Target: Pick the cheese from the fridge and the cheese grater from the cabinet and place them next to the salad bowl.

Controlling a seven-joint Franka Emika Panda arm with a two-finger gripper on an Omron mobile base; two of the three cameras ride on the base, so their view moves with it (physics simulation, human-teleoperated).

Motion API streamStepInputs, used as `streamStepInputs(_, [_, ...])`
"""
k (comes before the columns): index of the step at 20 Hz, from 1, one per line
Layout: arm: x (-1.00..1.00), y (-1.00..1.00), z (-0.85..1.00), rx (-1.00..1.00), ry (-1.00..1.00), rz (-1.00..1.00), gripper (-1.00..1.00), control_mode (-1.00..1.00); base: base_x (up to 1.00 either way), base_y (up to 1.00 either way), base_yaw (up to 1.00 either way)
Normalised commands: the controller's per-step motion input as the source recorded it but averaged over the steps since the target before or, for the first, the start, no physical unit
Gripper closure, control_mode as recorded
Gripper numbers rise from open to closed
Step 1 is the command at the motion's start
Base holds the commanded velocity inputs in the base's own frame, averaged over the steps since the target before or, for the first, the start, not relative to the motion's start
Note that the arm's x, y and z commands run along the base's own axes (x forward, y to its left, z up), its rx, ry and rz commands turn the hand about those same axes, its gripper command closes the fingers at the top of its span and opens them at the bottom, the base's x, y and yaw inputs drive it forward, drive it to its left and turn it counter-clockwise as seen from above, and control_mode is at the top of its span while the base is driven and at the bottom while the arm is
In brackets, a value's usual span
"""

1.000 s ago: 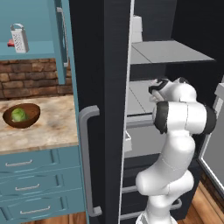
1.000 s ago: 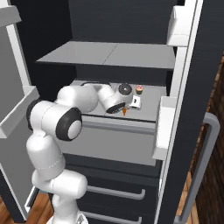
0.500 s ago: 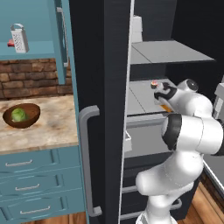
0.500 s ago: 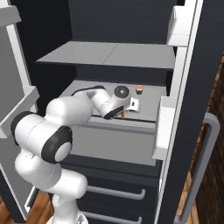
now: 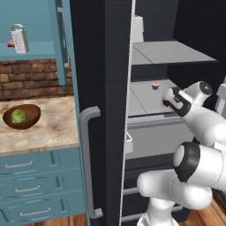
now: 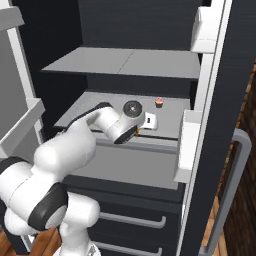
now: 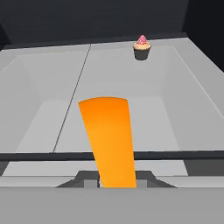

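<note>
The cheese (image 7: 108, 140) was an orange wedge. It stood up between the gripper's (image 7: 116, 181) fingers, over the grey shelf of the fridge (image 5: 106, 66). The fridge was tall and black, and its door stood open. The silver grater (image 5: 19, 38) stood upright on the shelf of the open blue cabinet (image 5: 31, 50). The brown salad bowl (image 5: 31, 118) sat on the counter below with a green lettuce inside.

cheese (image 7: 109, 140) lower end hidden between the fingers, cabinet (image 5: 39, 44) cut by the left base view's top edge, cupcake (image 5: 155, 84) tiny, detail unreadable
</note>
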Motion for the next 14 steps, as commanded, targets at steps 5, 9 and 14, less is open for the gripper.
streamStepInputs(5, [-0.4, 0.15, 0.32, -0.01, 0.01, -0.07, 1.0, -1.0, 0.0, 0.0, 0.0])
streamStepInputs(9, [-0.35, 0.19, 0.3, 0.0, 0.02, -0.15, 1.0, -1.0, 0.0, 0.0, 0.0])
streamStepInputs(14, [-0.5, 0.11, 0.27, 0.04, 0.0, -0.05, 1.0, -1.0, 0.0, 0.0, 0.0])
